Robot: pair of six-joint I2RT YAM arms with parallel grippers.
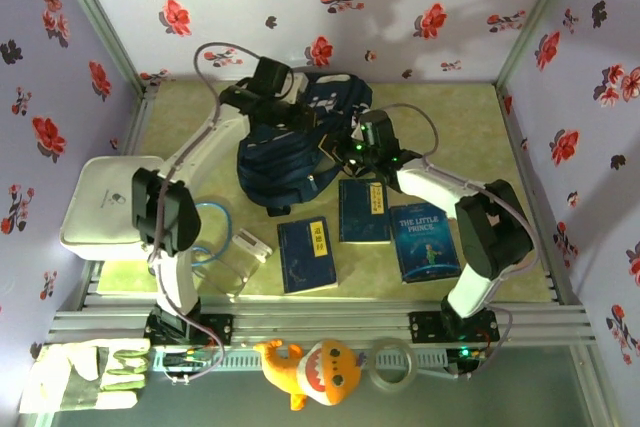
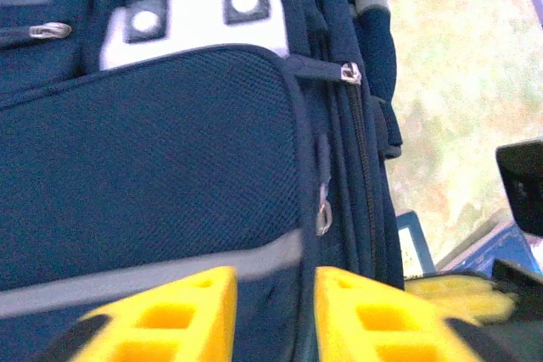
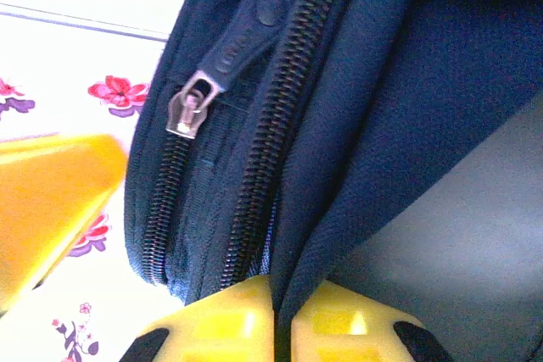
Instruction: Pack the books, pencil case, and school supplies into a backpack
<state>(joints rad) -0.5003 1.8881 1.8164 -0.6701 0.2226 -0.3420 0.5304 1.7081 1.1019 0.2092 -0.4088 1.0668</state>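
Navy fabric backpack (image 1: 290, 162) lies mid-table; books (image 1: 363, 211) sit at its 6 o'clock. Your right gripper (image 3: 284, 307), at 3 o'clock, pinches the backpack's edge beside the zipper (image 3: 280, 116), likely to brace it; left gripper (image 2: 273, 298) stands parted over the pocket (image 2: 153, 150).

Left arm (image 1: 200, 152), right arm (image 1: 432, 183): white links, black joints, grey cables (image 1: 213, 47) looping off. Fingers (image 2: 170, 320) bright yellow, blocky, square recesses.
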